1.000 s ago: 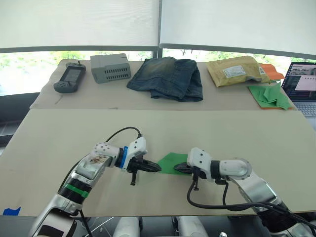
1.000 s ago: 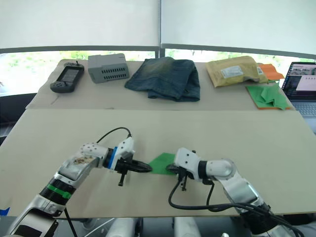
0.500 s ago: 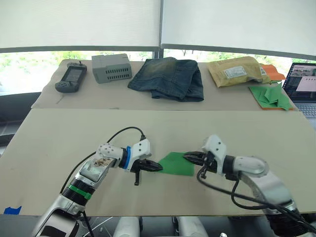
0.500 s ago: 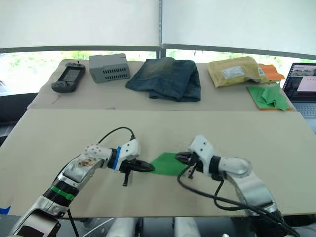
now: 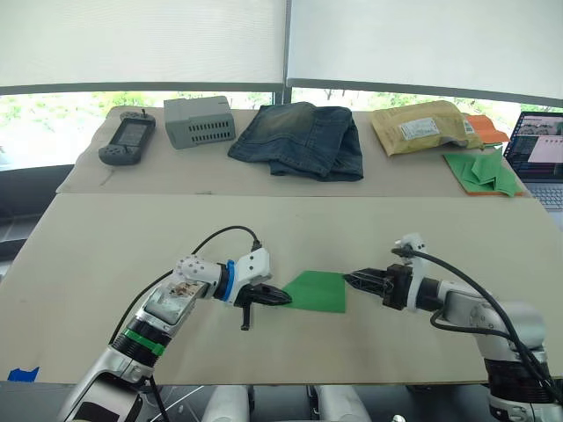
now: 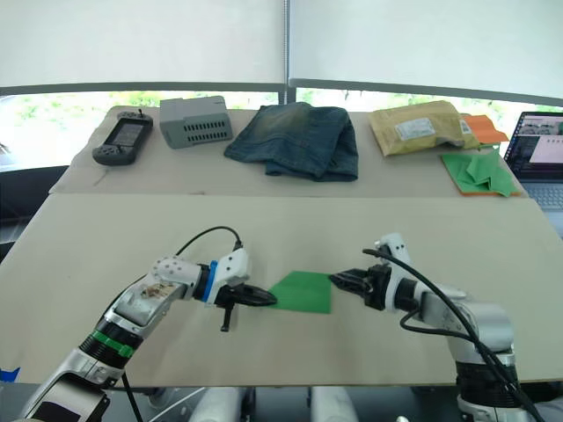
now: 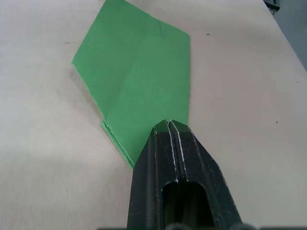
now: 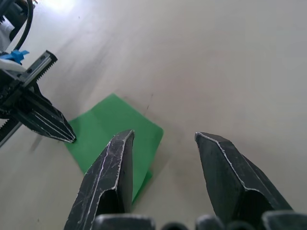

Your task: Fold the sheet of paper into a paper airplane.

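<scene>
Left gripper [image 5: 280,297] pressing the corner of the sheet of paper [image 5: 315,291], right gripper [image 5: 354,280] hovering just off its other side.

The green sheet of paper is lying flat on the near table [image 5: 132,246], folded into a creased four-sided shape, well in front of the folded jeans [image 5: 302,138] on the far table. The left gripper's fingers are closed together, their tip resting on the paper's near-left corner; whether they are pinching it or only pressing down cannot be told. The right gripper is sitting just beside the paper's right edge with its fingers [image 8: 113,177] spread apart, holding nothing. A pile of green folded papers [image 5: 482,170] is lying far off beside a laptop [image 5: 538,152].
</scene>
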`<action>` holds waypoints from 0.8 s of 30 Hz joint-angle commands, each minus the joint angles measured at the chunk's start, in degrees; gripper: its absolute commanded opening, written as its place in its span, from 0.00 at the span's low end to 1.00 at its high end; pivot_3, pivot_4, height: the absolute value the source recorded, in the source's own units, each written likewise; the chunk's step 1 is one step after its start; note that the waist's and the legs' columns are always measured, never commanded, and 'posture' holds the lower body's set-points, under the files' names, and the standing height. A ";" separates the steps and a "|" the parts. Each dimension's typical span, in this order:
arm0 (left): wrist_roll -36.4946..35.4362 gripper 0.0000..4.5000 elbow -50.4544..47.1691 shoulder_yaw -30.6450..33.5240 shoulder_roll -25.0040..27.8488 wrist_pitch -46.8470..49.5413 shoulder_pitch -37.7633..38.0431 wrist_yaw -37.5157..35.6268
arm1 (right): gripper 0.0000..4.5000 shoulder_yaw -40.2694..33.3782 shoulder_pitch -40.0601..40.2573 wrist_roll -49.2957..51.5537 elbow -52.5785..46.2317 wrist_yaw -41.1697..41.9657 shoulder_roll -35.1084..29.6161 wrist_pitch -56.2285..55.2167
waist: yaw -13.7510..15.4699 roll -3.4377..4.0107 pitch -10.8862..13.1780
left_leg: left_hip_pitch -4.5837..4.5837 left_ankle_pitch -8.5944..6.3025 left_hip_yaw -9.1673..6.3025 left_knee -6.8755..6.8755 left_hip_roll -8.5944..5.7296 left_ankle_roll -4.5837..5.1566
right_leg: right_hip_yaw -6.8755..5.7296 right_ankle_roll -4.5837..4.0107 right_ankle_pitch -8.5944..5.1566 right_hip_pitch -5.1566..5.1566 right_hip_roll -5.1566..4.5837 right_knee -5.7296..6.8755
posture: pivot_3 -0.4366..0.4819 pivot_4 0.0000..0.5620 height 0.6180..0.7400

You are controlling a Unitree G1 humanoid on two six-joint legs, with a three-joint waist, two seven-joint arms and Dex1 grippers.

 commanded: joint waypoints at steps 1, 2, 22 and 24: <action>1.76 0.00 0.97 -0.39 -0.10 -0.84 0.55 1.27 | 0.51 0.45 -1.70 1.05 1.58 1.82 -1.09 -0.65 | -0.02 0.00 0.00 | 0.00 0.00 0.00 0.00 0.00 0.00 | 0.00 0.00 0.00 0.00 0.00 0.00 | 0.48 0.27 0.91; 1.86 0.00 1.03 -0.26 -0.19 -1.04 0.57 1.54 | 0.51 0.61 -1.86 1.36 2.16 2.33 -1.08 -0.51 | -0.04 0.00 0.00 | 0.00 0.00 0.00 0.00 0.00 0.00 | 0.00 0.00 0.00 0.00 0.00 0.00 | 0.48 0.27 0.91; 3.20 0.00 2.95 -0.81 -0.17 -2.45 0.39 1.83 | 0.01 9.42 -1.47 -4.00 -3.01 11.65 -4.70 -12.96 | -0.13 0.00 0.00 | 0.00 0.00 0.00 0.00 0.01 0.00 | -0.01 0.04 0.01 -0.01 0.01 -0.03 | 0.48 0.27 0.91; 3.39 0.00 3.00 -1.01 -0.10 -2.55 0.39 1.68 | 0.01 10.63 -0.93 -5.61 -4.54 12.48 -5.63 -16.52 | -0.12 0.01 0.00 | 0.00 0.00 0.00 0.00 0.01 0.00 | 0.00 0.04 0.01 -0.01 0.01 -0.03 | 0.48 0.27 0.91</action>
